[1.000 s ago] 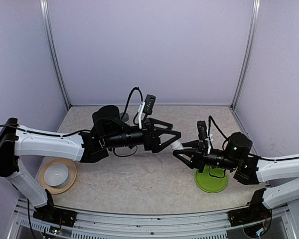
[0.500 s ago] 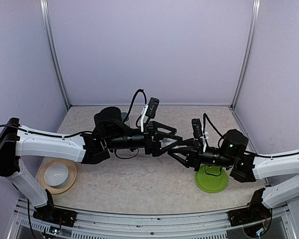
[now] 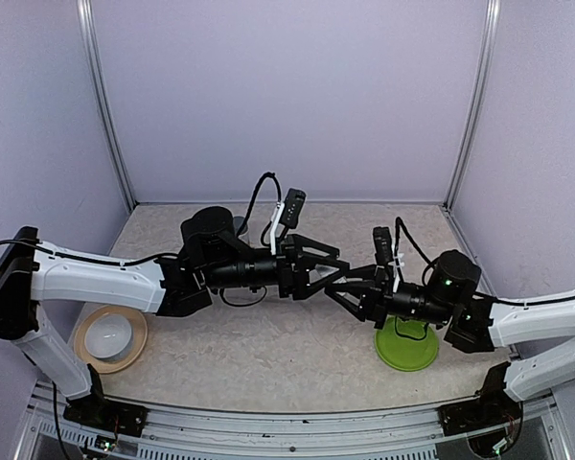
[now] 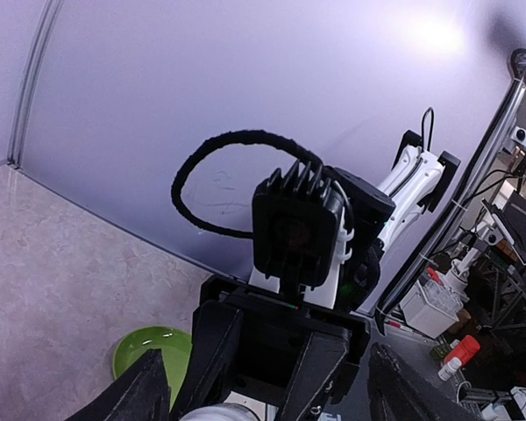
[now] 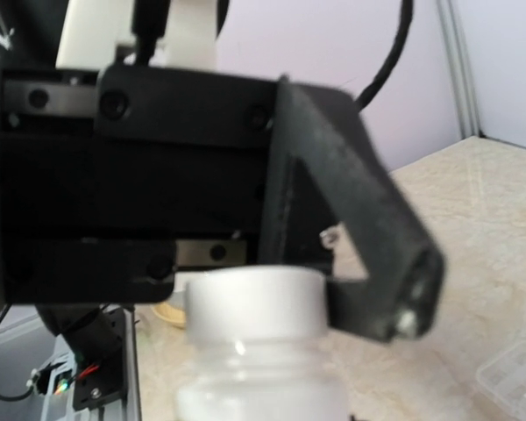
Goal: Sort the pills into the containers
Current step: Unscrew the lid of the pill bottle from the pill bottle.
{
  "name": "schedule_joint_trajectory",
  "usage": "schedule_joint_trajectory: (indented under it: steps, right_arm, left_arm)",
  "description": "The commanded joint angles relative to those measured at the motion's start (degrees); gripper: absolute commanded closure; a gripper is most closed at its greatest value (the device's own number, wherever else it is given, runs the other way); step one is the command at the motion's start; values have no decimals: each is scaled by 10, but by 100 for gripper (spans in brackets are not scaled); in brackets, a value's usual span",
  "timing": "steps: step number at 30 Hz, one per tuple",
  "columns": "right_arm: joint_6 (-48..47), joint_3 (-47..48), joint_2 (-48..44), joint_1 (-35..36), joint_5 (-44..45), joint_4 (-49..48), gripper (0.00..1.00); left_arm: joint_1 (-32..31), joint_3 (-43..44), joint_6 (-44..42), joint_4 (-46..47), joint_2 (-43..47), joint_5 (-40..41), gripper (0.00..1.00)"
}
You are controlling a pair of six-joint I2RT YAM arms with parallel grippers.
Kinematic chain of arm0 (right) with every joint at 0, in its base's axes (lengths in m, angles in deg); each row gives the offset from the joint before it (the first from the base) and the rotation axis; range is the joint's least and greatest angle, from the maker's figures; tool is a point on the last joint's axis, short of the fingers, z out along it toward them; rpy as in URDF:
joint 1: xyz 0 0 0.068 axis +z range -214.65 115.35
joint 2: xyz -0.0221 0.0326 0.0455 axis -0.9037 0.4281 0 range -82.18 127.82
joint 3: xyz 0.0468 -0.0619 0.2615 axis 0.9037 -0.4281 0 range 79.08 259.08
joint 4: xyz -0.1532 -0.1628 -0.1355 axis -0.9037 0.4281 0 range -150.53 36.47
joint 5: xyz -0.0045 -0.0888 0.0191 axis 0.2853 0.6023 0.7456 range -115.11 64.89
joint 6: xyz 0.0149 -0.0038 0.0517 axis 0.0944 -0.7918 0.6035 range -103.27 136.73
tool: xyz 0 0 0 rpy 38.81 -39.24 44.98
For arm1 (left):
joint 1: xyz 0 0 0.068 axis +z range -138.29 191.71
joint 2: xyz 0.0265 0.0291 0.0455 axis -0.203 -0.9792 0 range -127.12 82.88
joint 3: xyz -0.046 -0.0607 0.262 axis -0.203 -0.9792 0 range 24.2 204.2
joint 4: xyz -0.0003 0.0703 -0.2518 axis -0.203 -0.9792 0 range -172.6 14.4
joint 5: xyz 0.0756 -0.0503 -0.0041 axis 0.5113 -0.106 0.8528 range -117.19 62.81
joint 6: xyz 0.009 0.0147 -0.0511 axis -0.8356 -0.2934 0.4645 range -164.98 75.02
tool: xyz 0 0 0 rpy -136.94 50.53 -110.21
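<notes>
Vial (image 5: 256, 377) with a white cap (image 5: 254, 303) hangs in the air just left of the green plate (image 3: 408, 355) on the surface (image 3: 268, 350), clamped in the right pincer (image 3: 343, 289). The left pincer (image 3: 349, 272) faces it, jaws apart on either side of the cap; whether they touch it is unclear.

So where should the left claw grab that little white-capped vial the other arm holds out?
Probably by its white cap, end-on from the top. The right gripper clamps the vial by its body, so only the round cap sticks out, facing the left gripper.
</notes>
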Motion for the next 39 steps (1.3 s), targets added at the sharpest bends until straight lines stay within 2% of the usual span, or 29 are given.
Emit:
schedule_joint_trajectory:
  steps: [1,19,30,39]
  right_arm:
    - [0,-14,-27,3,46,-1,92]
    - [-11,-20,-34,3,46,16,92]
    - [-12,-20,-34,3,38,16,92]
    - [-13,-19,-33,3,38,15,91]
  left_arm:
    - [-3,-11,-8,12,11,4,25]
    - [9,-39,3,30,29,36,39]
    - [12,-36,10,30,23,34,60]
    - [13,-31,12,21,17,28,66]
